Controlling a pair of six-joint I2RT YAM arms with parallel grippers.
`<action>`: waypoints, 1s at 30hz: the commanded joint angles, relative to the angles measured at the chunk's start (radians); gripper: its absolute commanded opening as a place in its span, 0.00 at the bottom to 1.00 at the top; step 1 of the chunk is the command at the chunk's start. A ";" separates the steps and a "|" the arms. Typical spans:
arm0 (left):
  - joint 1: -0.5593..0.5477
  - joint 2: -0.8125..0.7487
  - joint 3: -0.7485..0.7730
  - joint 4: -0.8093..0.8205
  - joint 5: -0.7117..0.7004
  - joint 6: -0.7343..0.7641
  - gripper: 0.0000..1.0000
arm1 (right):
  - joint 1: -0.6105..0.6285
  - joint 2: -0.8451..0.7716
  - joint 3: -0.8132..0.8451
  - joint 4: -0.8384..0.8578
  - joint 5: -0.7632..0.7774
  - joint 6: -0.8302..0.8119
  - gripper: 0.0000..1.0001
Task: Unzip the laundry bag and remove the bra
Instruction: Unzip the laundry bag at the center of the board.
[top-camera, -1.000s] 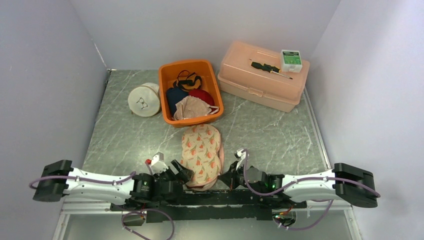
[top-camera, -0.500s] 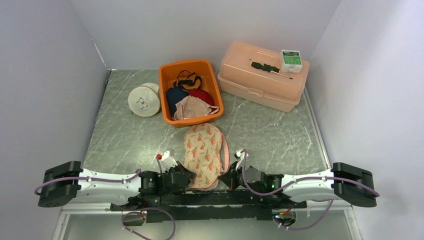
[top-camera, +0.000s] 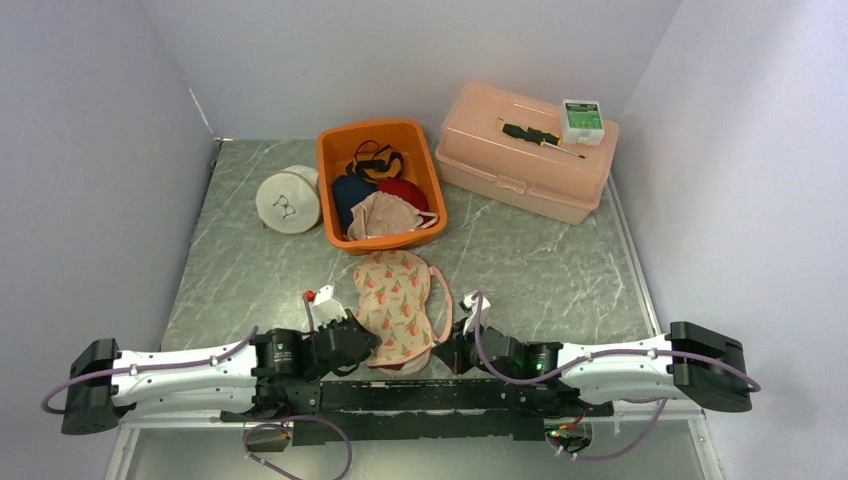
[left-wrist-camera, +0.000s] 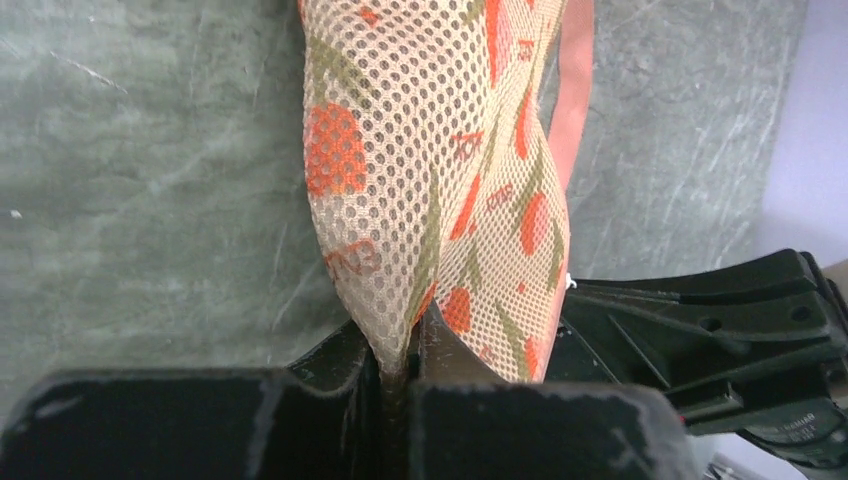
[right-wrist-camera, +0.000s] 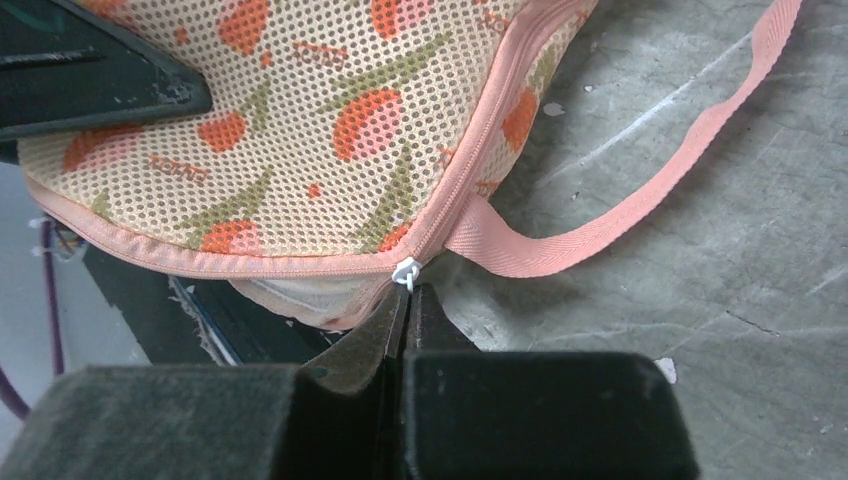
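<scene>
Both grippers are down at the near edge of the table (top-camera: 540, 270), one on each side of the laundry bag (top-camera: 400, 305).

The left gripper (left-wrist-camera: 400, 350) is clamped tight. Its wrist cam shows a fold of the bag's orange-and-green printed mesh (left-wrist-camera: 430, 170) squeezed right between the fingers, and the fabric rises straight up out of the pinch. So it's got the bag by its near left edge.

The right gripper (right-wrist-camera: 405, 295) is closed all the way too, no gap between the fingers. The little white zipper pull (right-wrist-camera: 405, 272) sits right at the tips, so it looks pinched on that. The pink zipper track (right-wrist-camera: 480, 150) runs up and away from the pull along the bag's edge. A pink strap (right-wrist-camera: 620, 215) comes off just beside the pull and trails across the marble to the right.

From overhead, the bag lies flat between the two tools and stretches away from them. Can't make out the bra itself through the mesh.

Further back, just past the bag's far end, is an orange basin (top-camera: 327, 190) full of clothes, with a white round pouch (top-camera: 288, 200) to its left. At the far right is a pink lidded box (top-camera: 520, 150) with a screwdriver (top-camera: 540, 137) and a small green-and-white box (top-camera: 582, 118) on top.
</scene>
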 joint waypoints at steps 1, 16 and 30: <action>0.088 0.059 0.030 0.005 0.084 0.214 0.03 | -0.003 0.056 0.058 -0.145 0.089 -0.024 0.00; 0.292 0.637 0.310 0.367 0.514 0.641 0.03 | 0.049 -0.069 0.033 -0.231 0.055 0.069 0.00; 0.460 0.846 0.572 0.345 0.580 0.758 0.10 | 0.060 -0.016 -0.029 -0.080 0.173 0.124 0.00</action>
